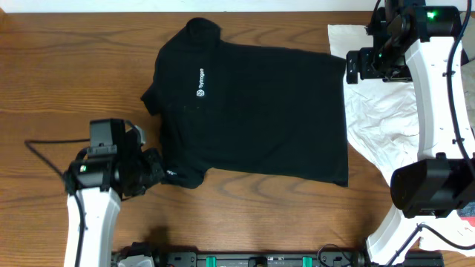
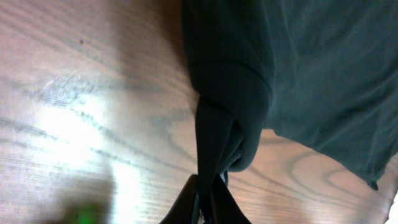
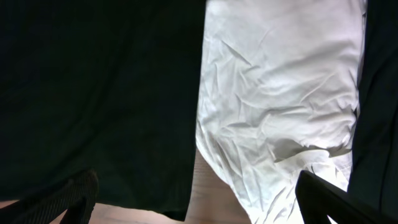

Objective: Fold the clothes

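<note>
stretching wide, the wooden table [image 1: 74, 59] is carrying a black t-shirt [image 1: 260, 111] that is lying flat across its middle, hem pointing at the right edge. a crumpled white cloth [image 1: 378, 111] is sitting by the far right corner, touching that hem. the left gripper [image 1: 157, 169] is sitting toward the near left corner, fingers [image 2: 214, 202] pinching together on a bunched sleeve. the right gripper [image 1: 347, 67] is hanging over the hem's far end, fingers [image 3: 74, 199] spread wide, gripping nothing.
</note>
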{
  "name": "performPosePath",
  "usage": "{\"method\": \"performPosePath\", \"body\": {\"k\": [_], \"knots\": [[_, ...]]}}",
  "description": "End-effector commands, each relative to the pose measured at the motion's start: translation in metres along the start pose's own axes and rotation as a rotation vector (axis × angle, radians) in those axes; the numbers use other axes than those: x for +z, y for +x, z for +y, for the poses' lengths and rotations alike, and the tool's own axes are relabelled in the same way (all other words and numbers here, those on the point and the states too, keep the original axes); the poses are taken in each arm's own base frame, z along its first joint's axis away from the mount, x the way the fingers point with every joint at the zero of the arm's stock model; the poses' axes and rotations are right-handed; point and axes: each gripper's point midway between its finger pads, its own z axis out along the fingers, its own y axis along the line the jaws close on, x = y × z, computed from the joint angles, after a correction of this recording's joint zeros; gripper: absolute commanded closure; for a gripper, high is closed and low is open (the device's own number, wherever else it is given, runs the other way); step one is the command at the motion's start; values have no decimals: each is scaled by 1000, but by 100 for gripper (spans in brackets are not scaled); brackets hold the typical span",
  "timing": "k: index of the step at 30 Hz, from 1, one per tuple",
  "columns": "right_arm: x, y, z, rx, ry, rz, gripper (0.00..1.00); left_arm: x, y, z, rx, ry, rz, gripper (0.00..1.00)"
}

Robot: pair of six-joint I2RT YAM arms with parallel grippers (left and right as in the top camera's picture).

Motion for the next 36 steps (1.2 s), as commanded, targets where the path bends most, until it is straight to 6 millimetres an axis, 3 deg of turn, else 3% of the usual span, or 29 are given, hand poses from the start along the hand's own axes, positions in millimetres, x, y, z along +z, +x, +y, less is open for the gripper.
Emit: {"method": "performPosePath", "body": {"k": [1,3,5,7,9,10,13,18,21,27,31,36], "knots": [[4,0,-4,11,8,10,1,-11,7,2,-16,-8,-17,94],[4,0,-4,11,9,10,1,-12,14,5,-24,-17,7,93],[4,0,-4,11,9,9,1,-12,21,7,-34,-29,36,77],[4,0,-4,11,9,9,1,-12,23,8,-37,-34,46,69],[4,0,-4,11,9,9,1,-11,17,8,-31,-33,24,49],[4,0,-4,11,9,9,1,-11,12,7,-25,-34,5,45],[4,1,-4,11,8,10,1,-11,-12,10,-2,-63,-97,45],[5,4,-4,10,8,25,1,-22,-69,21,24,-171,-342,45],[11,10,-4,8,9,53,8,-17,-93,18,30,-170,-401,47],[50,37,0,8,-7,165,26,24,-125,19,26,-176,-381,48],[83,63,8,11,-49,249,30,58,-135,27,17,-198,-331,48],[113,89,17,19,-98,318,28,91,-147,32,41,-193,-308,48]]}}
